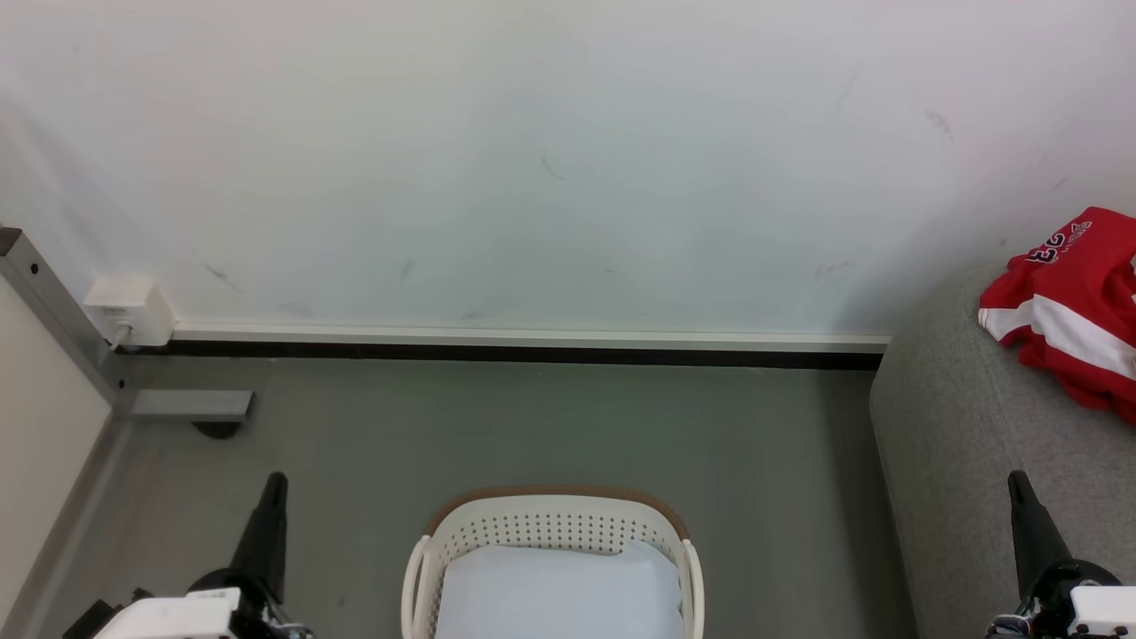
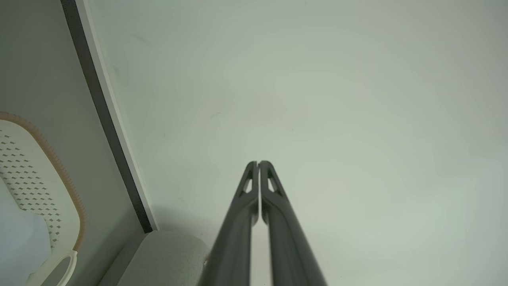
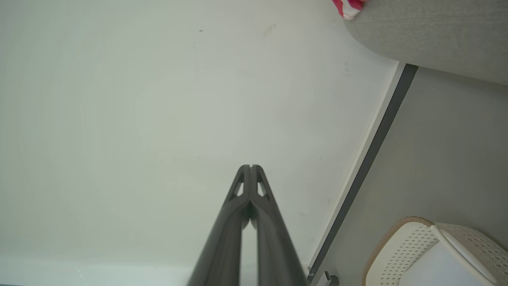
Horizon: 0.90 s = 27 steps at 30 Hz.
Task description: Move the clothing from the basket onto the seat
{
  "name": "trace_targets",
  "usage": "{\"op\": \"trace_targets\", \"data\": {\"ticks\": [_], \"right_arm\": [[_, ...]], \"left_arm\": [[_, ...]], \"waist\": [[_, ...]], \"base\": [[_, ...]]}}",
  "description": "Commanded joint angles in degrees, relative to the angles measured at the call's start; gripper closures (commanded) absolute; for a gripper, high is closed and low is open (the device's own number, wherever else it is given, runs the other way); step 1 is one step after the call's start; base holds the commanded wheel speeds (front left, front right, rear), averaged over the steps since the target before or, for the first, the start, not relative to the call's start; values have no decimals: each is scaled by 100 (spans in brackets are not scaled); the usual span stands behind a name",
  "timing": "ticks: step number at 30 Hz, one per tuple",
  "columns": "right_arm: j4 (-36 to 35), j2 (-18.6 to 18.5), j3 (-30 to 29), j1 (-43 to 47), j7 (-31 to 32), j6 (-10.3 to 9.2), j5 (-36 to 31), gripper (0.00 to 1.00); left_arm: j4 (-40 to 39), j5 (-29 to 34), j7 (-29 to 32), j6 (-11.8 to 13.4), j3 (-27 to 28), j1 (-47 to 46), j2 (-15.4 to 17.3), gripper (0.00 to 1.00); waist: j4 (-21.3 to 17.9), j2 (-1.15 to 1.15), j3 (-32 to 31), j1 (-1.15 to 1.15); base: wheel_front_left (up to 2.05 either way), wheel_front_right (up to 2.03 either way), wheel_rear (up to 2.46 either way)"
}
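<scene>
Both claws are shut, fingertips pressed together with nothing between them: the left claw (image 2: 258,163) sits at the lower left above the grey floor (image 1: 532,426), and the right claw (image 3: 250,167) at the lower right over the sofa seat (image 1: 958,461). The red jersey (image 1: 1078,306) lies crumpled on that seat close to the wall (image 1: 532,160). It is well apart from the white basket (image 1: 550,524), which stands on the floor between the claws and holds a pale cloth (image 1: 550,590).
</scene>
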Motion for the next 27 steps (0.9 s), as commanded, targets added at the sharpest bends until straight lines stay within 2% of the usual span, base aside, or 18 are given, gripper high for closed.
{"op": "trace_targets", "data": {"ticks": [1,27], "right_arm": [[16,-9,-20,-74,17,-12,11,100],[16,-9,-19,-74,16,-12,12,100]], "left_arm": [[-17,-79,22,-27,13,-38,12,100],[-17,-79,21,-27,12,-38,12,100]], "waist": [[0,0,0,0],[0,0,0,0]], "base": [[0,0,0],[0,0,0]]}}
